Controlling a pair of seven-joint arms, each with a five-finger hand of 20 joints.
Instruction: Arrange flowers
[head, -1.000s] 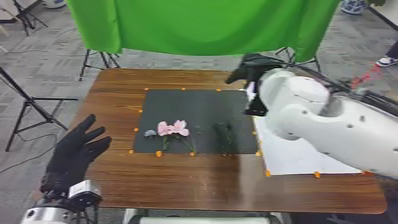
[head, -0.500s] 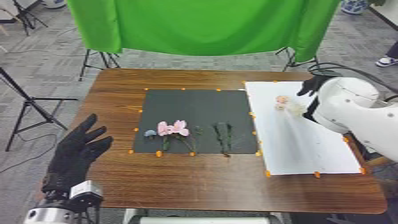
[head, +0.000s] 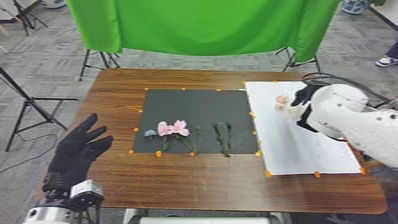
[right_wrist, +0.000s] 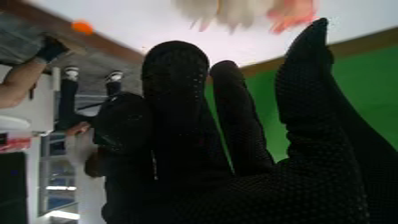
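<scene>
OK, R hand uncurled, pale flwrs nr its fingertips on white sheet.

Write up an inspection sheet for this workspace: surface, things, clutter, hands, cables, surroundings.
Surface: wooden table with black sheet and white sheet.
Things: pink flowers and green stems on black; pale flowers on white.
Clutter: orange bits around the sheets.
Hands: left hand open at the table's left side; right hand open beside the pale flowers.
Cables: dark cables by the right arm.
Surroundings: green cloth behind, tripod at left, gray floor.
</scene>
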